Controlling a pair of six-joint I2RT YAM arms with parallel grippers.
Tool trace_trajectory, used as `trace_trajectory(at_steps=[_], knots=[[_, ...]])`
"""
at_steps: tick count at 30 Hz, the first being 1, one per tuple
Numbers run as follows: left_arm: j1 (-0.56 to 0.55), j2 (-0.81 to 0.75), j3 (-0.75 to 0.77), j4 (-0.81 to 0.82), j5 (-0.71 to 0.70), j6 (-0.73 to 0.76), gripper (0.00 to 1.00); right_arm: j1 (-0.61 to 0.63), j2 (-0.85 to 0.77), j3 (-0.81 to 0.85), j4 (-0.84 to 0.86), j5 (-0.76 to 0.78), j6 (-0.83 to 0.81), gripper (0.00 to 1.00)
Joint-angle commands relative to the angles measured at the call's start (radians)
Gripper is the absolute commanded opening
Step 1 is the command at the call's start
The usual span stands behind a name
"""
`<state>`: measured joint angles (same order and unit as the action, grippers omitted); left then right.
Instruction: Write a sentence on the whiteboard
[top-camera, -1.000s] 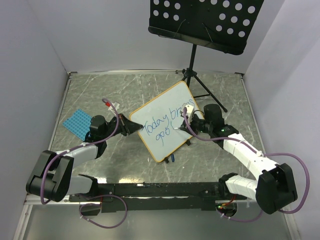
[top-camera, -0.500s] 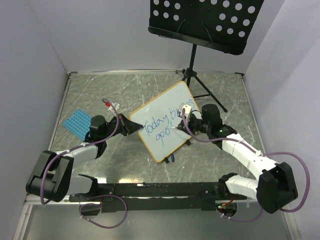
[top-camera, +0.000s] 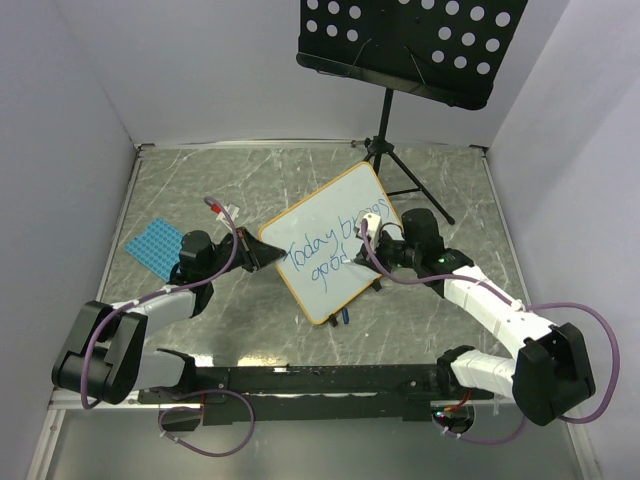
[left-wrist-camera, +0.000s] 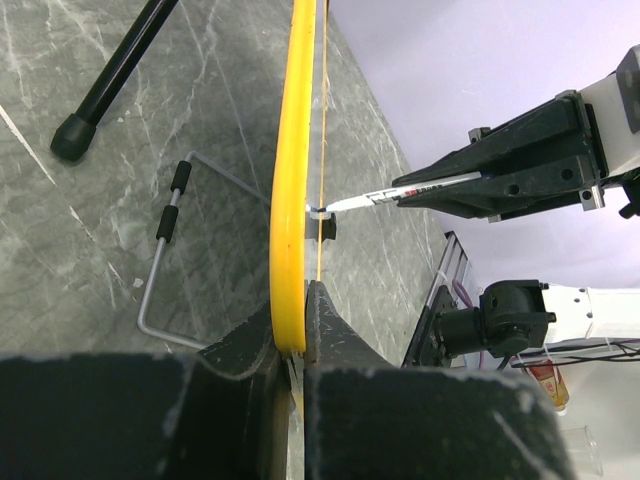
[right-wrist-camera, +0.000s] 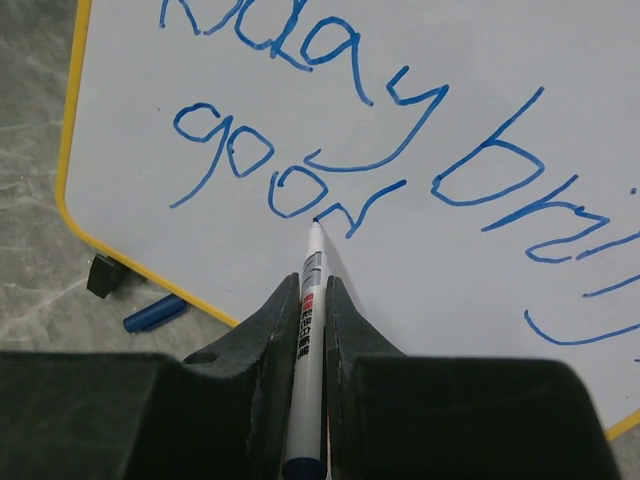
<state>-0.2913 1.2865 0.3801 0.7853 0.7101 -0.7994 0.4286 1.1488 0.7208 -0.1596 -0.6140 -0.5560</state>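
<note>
The overhead camera is looking down on the table (top-camera: 200, 180); wrist cameras are closely facing the whiteboard (top-camera: 322, 238), left edge-on.

The whiteboard (top-camera: 330, 245) is smooth white with a glossy yellow plastic-looking frame (left-wrist-camera: 290, 200), the table (top-camera: 200, 180) grey marbled, the stand (top-camera: 410, 40) matt black

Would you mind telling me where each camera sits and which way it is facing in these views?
Top external: high behind the robot, looking down at the table; left arm and right arm show, whiteboard between them, music stand beyond.
Left wrist: looks along the board's yellow edge; left fingers clamp it.
Right wrist: looks down the marker at the sentence; right fingers grip the marker.
Shared: both wrist views show the marker tip at the board.
</note>
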Motion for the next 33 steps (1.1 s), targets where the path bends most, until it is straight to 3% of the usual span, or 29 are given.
trace_trajectory(at_steps=[1,23,33], knots=[[-0.022,-0.007,-0.020,-0.049,0.080,0.118,0.01,-0.013,0.009,0.037,-0.046,-0.010,-0.027,0.00],[-0.020,-0.003,-0.018,-0.049,0.083,0.118,0.01,-0.050,-0.018,0.028,0.074,0.057,0.045,0.00],[-0.020,-0.003,-0.017,-0.052,0.083,0.118,0.01,-0.051,-0.012,0.031,0.034,0.050,0.021,0.00]])
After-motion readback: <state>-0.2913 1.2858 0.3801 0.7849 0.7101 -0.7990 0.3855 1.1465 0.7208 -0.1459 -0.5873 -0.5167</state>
